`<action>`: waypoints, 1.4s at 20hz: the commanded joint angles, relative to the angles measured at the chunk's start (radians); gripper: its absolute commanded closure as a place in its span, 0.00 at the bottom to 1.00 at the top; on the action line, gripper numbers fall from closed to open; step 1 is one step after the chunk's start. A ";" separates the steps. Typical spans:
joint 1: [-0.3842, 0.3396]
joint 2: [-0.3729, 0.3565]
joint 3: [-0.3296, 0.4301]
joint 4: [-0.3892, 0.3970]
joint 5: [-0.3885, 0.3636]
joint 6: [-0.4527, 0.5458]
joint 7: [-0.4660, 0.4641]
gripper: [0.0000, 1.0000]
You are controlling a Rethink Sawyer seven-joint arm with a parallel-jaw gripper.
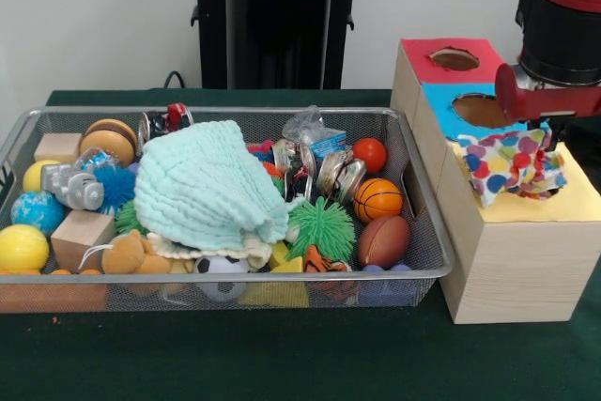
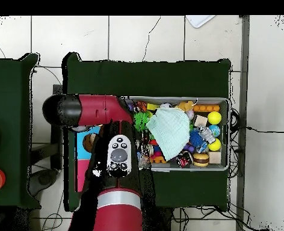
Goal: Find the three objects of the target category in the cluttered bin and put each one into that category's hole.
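A white fabric piece with coloured spots (image 1: 512,166) is bunched on the yellow top (image 1: 573,199) of the nearest wooden box and hides its hole. My gripper (image 1: 547,138) comes down from the red arm right above it and is shut on the fabric's upper edge. The silver wire-mesh bin (image 1: 427,232) sits to the left of the boxes, full of toys. No other spotted fabric shows in it. In the overhead view the arm (image 2: 117,156) covers the yellow top and the gripper.
A mint cloth (image 1: 207,190) lies heaped mid-bin over a cream cloth (image 1: 221,251). Balls, wooden blocks, a green spiky ball (image 1: 321,227) and a brown football (image 1: 383,241) surround it. The blue-topped hole (image 1: 481,110) and red-topped hole (image 1: 454,59) lie behind the yellow top.
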 commanded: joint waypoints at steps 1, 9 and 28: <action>-0.007 0.261 0.001 0.003 -0.085 -0.144 0.149 1.00; 0.018 0.325 -0.043 -0.048 -0.095 -0.255 0.173 1.00; 0.028 0.135 -0.061 0.014 -0.034 -0.013 0.124 0.00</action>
